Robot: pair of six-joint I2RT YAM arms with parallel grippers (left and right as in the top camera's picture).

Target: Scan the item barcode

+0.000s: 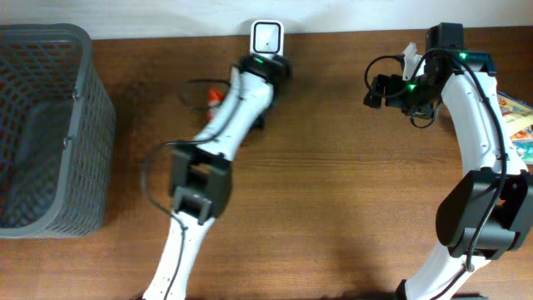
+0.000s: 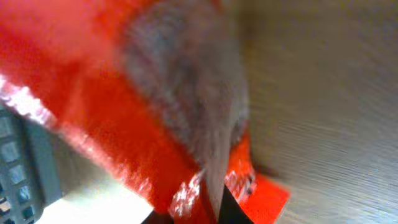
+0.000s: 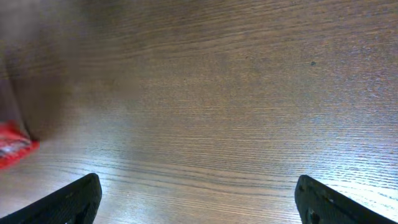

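- The red shiny foil packet (image 2: 74, 93) fills the left wrist view, but it is blurred and none of its print can be read. A grey smudged patch crosses its upper part.
- The colourful printed packs (image 1: 518, 125) at the table's right edge are too small to read.
- The left gripper (image 2: 193, 214) has its dark fingers close together, pinching the packet's crimped silver-red bottom edge between them.
- From overhead, the left arm reaches from the near edge diagonally up the brown wooden table (image 1: 333, 192). Its wrist is just in front of the white upright barcode scanner (image 1: 266, 37) at the far edge.
- A small part of the red packet shows just left of that arm, near the scanner.
- The right gripper (image 3: 199, 196) hangs well above bare wood with its fingers spread wide and nothing between them. It points left, well apart from the scanner.
- The right arm bends up along the right side of the table.
- A grey plastic mesh basket (image 1: 83, 125) stands at the left end.
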